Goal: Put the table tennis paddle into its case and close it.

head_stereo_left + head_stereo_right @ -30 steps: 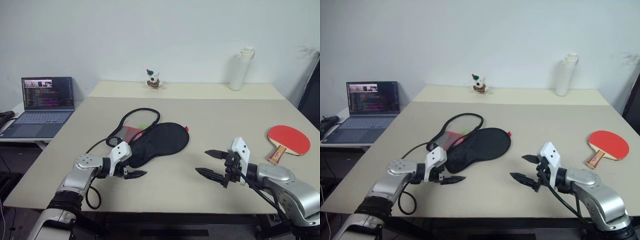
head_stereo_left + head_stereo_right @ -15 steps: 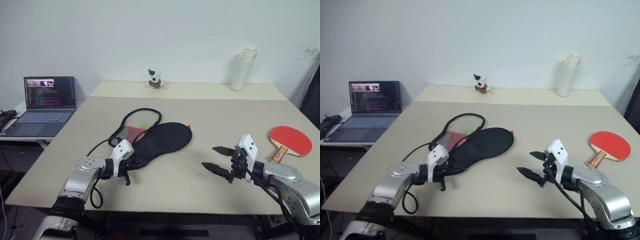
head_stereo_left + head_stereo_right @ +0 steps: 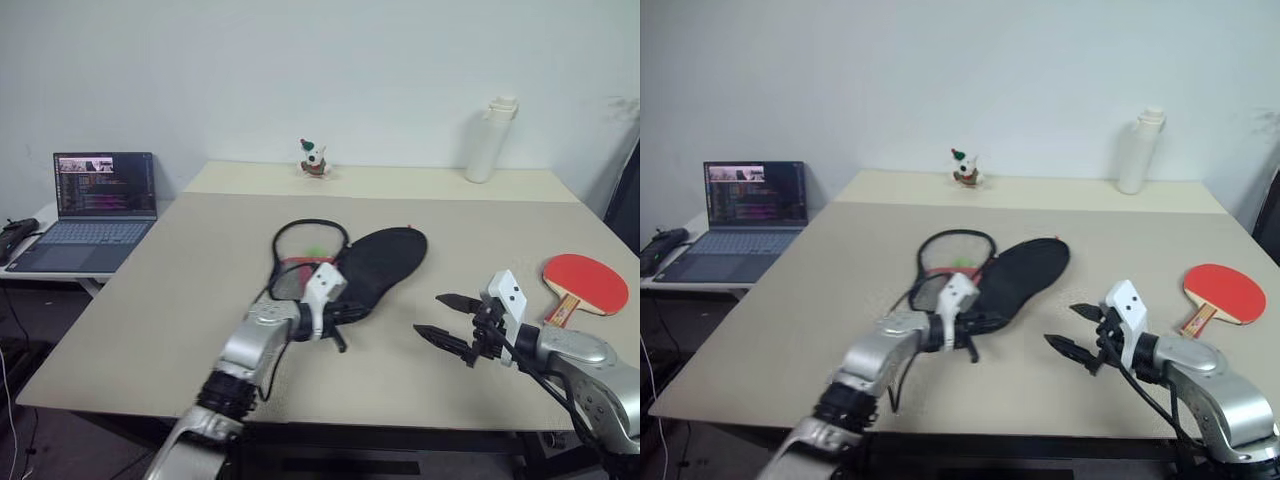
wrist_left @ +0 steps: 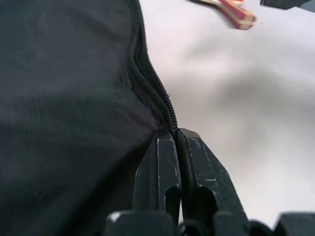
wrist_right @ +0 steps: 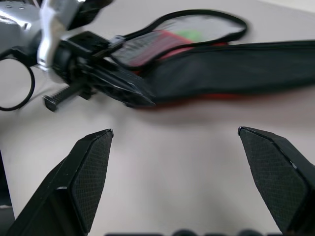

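The case (image 3: pixel 385 262) lies near the middle of the table, black side up, with its mesh-lined flap (image 3: pixel 310 245) open to its left. My left gripper (image 3: pixel 343 314) is shut on the case's near zipper edge; in the left wrist view its closed fingers (image 4: pixel 175 133) pinch the zip seam of the black fabric (image 4: pixel 74 98). The table tennis paddle (image 3: pixel 588 278) lies red face up at the table's right edge, handle toward me. My right gripper (image 3: pixel 430 314) hovers open between case and paddle, nothing between its fingers (image 5: pixel 93 162), facing the case (image 5: pixel 236 64).
A white bottle (image 3: pixel 490 140) and a small figurine (image 3: pixel 315 160) stand at the back of the table (image 3: pixel 150 330). An open laptop (image 3: pixel 90 200) sits on a lower side table at the left. A black cable loops under my left forearm.
My left gripper has shut on the case's edge and dragged the case to the right, toward the table's middle. The right gripper has drifted slightly right and stays open.
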